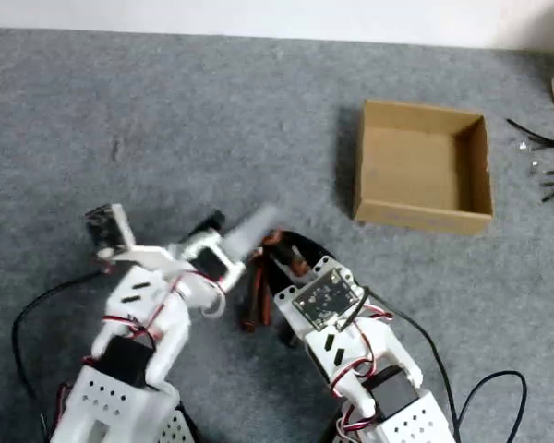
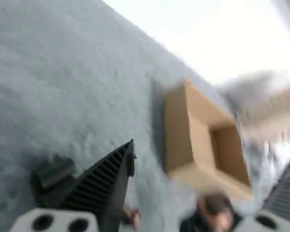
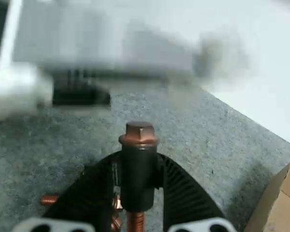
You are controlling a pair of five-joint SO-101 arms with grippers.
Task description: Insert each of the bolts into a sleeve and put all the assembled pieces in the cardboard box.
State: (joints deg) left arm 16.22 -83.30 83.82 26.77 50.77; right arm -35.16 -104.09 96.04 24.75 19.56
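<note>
Surface (image 1: 166, 111): grey, carpet-like texture, running back to a pale white strip (image 1: 258, 14) along its far edge. Cardboard box (image 1: 425, 218) sits open-topped on the far right part of the surface, well apart from both arms; a scatter of small dark loose parts (image 1: 547, 172) lies beyond it at the right edge. Black cable (image 1: 499, 388) loops on the surface beside the right arm's base. Left end effector (image 2: 215, 151): jaws spread wide, nothing between them, raised above the surface and facing the box. Right end effector (image 3: 137, 164): closed narrowly around a black sleeve (image 3: 137, 179), gripped upright between the ribbed fingers (image 3: 183, 193). Copper bolt (image 3: 139, 133) runs through that sleeve, hex head seated on its top end and threaded shank showing out of its lower end. Second copper bolt (image 3: 49, 199) lies on the surface just beside the right end effector. High view: more copper-coloured pieces (image 1: 256, 297) lie between the two arms; too blurred to tell their number.
</note>
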